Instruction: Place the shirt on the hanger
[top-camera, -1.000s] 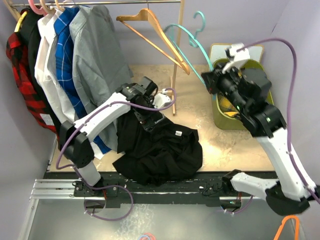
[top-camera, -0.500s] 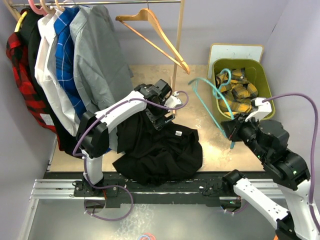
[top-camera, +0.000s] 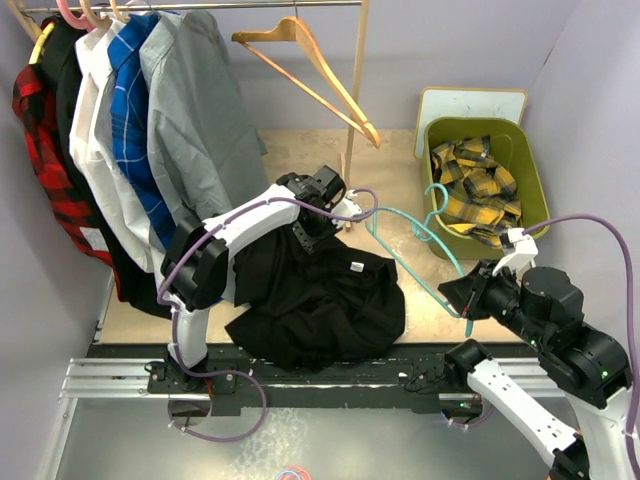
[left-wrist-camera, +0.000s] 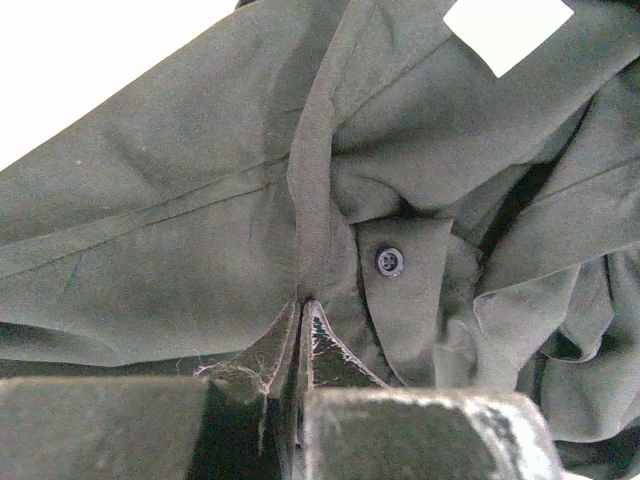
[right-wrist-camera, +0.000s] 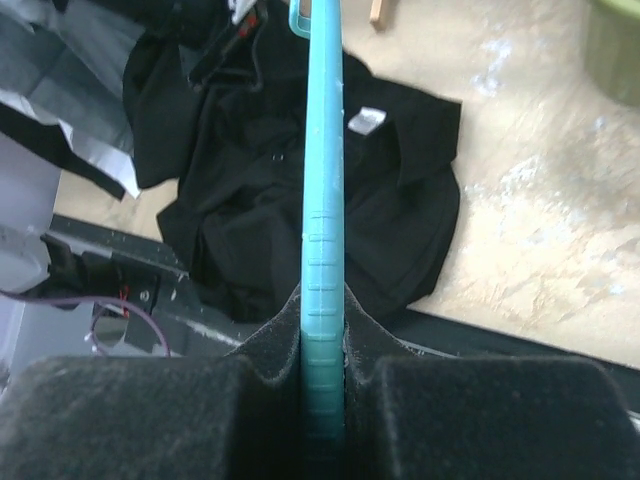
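Observation:
The black shirt (top-camera: 320, 300) lies crumpled on the table, its white label (top-camera: 357, 267) facing up. My left gripper (top-camera: 318, 232) is down on the shirt's far edge. In the left wrist view the left gripper (left-wrist-camera: 302, 305) is shut, pinching a fold of shirt (left-wrist-camera: 200, 200) fabric beside a button, with the label (left-wrist-camera: 505, 30) at top right. My right gripper (top-camera: 468, 298) is shut on one end of the teal hanger (top-camera: 420, 240), which reaches left toward the shirt. In the right wrist view the hanger (right-wrist-camera: 323, 150) bar runs straight up from the right gripper (right-wrist-camera: 323, 300) over the shirt (right-wrist-camera: 260, 190).
A rail of hanging shirts (top-camera: 150, 120) fills the left side. A wooden hanger (top-camera: 310, 70) hangs at the back by a wooden pole (top-camera: 352, 120). A green bin (top-camera: 532, 175) holding a plaid garment (top-camera: 480, 185) stands at the back right. A metal rail (top-camera: 110, 378) runs along the front.
My left gripper has shut on the shirt's fabric. The right arm has swung the hanger down from the back, past the bin, to low beside the shirt.

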